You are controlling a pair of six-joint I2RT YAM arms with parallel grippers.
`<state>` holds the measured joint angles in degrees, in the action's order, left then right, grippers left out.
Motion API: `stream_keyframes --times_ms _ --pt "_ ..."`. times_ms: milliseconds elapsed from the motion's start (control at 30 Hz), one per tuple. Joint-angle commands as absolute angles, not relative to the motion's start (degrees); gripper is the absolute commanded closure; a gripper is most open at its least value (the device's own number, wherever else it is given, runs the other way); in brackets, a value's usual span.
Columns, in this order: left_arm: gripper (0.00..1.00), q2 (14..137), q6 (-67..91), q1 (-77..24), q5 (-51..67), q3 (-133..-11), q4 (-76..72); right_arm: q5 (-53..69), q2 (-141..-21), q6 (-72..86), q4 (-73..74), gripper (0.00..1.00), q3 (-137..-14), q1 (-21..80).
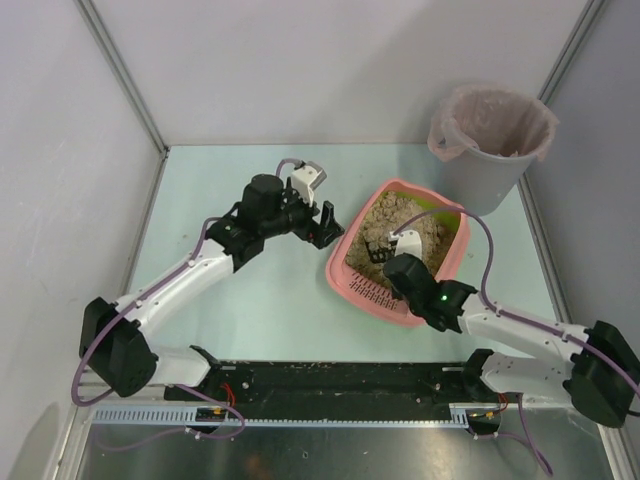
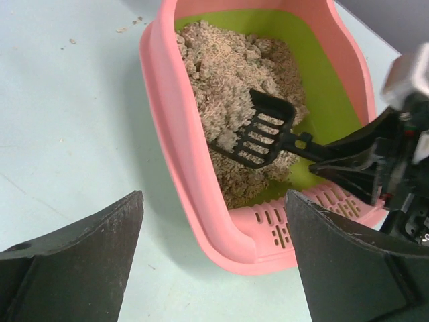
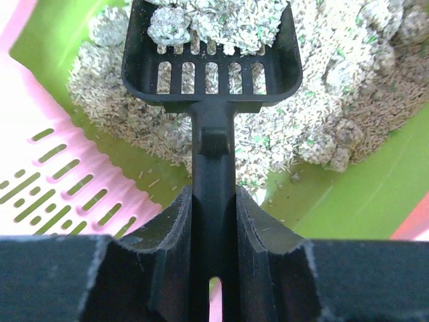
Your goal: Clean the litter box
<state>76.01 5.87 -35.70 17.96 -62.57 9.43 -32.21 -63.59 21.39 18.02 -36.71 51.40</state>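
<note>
"while the right jaws clamp the scoop (image 3: 213,134) by its handle, where's the litter box (image 1: 372,292)?"
"on the bench (image 1: 270,310), right of centre — slotted end toward the near edge, scoop blade over the litter (image 2: 221,67) with clumps (image 3: 221,20) in it."
"and the left jaws?"
"spread wide, holding nothing — just beside the box's left rim."

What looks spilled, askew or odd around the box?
Only small things: a few litter crumbs lie on the table beside the box, and the box sits skewed to the table's edges. The litter is piled to one side, leaving green lining bare. No damage visible.
</note>
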Motion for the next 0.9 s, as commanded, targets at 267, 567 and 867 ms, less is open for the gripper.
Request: stream_keyframes --times_ms 267,567,867 --pt "0.04 70.4 6.2 -32.1 16.5 -64.1 10.1 -39.5 -50.8 22.7 21.4 1.00 -35.7 52.6" --pt "0.00 66.4 4.2 -31.8 13.5 -62.1 10.5 -52.0 -47.6 26.5 19.3 1.00 -32.4 62.8" --pt "0.00 66.7 4.9 -31.8 13.2 -61.9 10.9 -55.8 -47.1 34.3 20.6 1.00 -30.0 67.3"
